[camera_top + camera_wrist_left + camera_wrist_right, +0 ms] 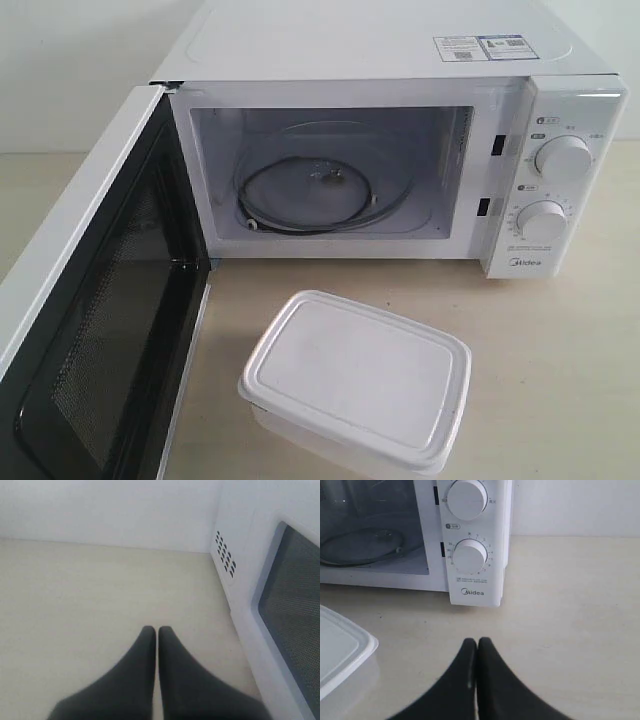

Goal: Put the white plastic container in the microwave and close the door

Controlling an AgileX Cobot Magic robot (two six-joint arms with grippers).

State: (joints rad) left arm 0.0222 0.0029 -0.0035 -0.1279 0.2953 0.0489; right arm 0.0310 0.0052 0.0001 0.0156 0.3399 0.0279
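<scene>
The white container (355,385) is sitting on the desk (560,360) just in front of the microwave (350,40), not yet inside it. The door (100,330) is standing wide open, swung out to the left, and the glass turntable (325,185) is lying bare in the cavity, so nothing is blocking the way in. Neither hand is holding anything. The right hand (477,642) is hovering over bare desk near the dials (469,556), its fingers pressed together. The left hand (157,630), likewise closed and empty, is hanging beside what seems to be the door's outer face, though that view is tight. Everything is waiting to be done: lifting the container in, then swinging the door shut.
</scene>
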